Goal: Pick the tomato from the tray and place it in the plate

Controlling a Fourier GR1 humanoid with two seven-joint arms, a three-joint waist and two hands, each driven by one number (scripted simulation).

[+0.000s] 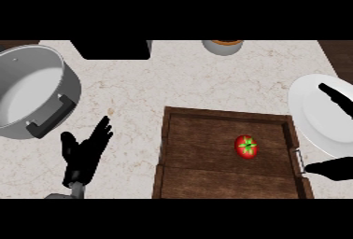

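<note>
Red against dark wood, the tomato (246,146) lies on the right half of the wooden tray (207,177), with the white plate (310,121) just past the tray's right rim. The right hand (336,99) hangs at the plate, fingers and thumb spread wide, holding nothing. The left hand (86,149) rests open on the counter. A good pick would likely come from above, bracketing the fruit. Its green calyx faces upward, and being nearly round it shows no marked long axis.
</note>
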